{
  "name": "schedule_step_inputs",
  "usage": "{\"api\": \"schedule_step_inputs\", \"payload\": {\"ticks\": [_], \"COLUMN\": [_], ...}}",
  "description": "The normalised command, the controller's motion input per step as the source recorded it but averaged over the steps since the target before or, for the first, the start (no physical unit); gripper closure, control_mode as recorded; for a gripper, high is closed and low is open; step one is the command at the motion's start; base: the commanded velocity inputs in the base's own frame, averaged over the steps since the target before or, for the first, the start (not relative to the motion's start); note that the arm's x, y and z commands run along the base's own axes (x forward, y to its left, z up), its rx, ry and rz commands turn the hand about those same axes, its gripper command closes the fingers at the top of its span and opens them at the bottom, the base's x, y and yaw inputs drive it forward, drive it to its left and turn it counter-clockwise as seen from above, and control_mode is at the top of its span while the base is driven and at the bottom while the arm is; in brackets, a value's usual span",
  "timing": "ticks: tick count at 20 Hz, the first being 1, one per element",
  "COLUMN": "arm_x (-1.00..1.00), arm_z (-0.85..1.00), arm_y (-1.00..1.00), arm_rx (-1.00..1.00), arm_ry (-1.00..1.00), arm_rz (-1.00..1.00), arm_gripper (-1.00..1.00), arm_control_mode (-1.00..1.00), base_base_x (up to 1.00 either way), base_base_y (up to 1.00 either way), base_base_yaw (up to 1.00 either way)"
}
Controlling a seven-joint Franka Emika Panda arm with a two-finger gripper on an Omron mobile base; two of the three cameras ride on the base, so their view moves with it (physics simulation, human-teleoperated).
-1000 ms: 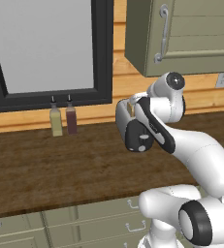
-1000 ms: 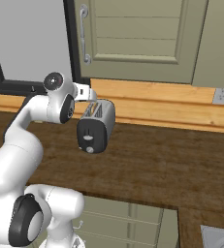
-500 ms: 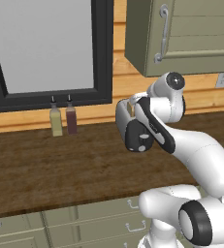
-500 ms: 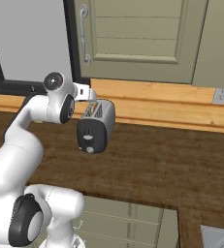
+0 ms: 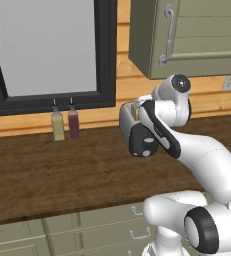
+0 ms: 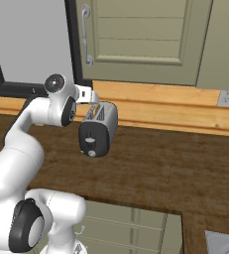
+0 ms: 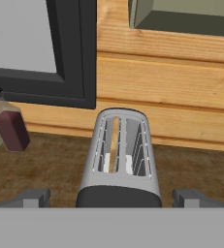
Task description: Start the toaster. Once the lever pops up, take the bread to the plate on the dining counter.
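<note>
The silver-grey toaster (image 6: 100, 126) stands on the dark wood worktop (image 6: 165, 168) near the wooden wall, its black end face toward the base. On that face the small light lever (image 6: 89, 141) sits above a round knob. In the hand view the toaster (image 7: 119, 160) lies straight below the hand, and the pale bread (image 7: 114, 143) stands in its left slot. My gripper (image 7: 112, 197) hovers open above the toaster's near end, one fingertip (image 7: 33, 197) on each side, touching nothing. My white forearm covers part of the toaster (image 5: 137, 135) in the left base view. The plate and the dining counter are out of view.
Two small bottles (image 5: 65, 124) stand by the wall under the black-framed window (image 5: 47, 50), left of the toaster. A grey-green wall cabinet (image 6: 136, 39) hangs above. A wall outlet (image 6: 226, 98) sits far right. Drawer fronts run below the worktop edge.
</note>
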Motion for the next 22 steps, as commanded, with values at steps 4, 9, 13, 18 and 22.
{"api": "schedule_step_inputs", "payload": {"ticks": [4, 9, 13, 18, 22], "arm_x": [0.00, 0.00, 0.00, 0.00, 0.00], "arm_z": [0.00, 0.00, 0.00, 0.00, 0.00], "arm_y": [0.00, 0.00, 0.00, 0.00, 0.00], "arm_rx": [0.00, 0.00, 0.00, 0.00, 0.00], "arm_ry": [0.00, 0.00, 0.00, 0.00, 0.00], "arm_rz": [0.00, 0.00, 0.00, 0.00, 0.00], "arm_gripper": [-1.00, -1.00, -1.00, -1.00, -1.00], "arm_control_mode": [-1.00, -1.00, -1.00, -1.00, -1.00], "base_base_x": [0.00, 0.00, 0.00, 0.00, 0.00], "base_base_y": [0.00, 0.00, 0.00, 0.00, 0.00], "base_base_yaw": [0.00, 0.00, 0.00, 0.00, 0.00]}}
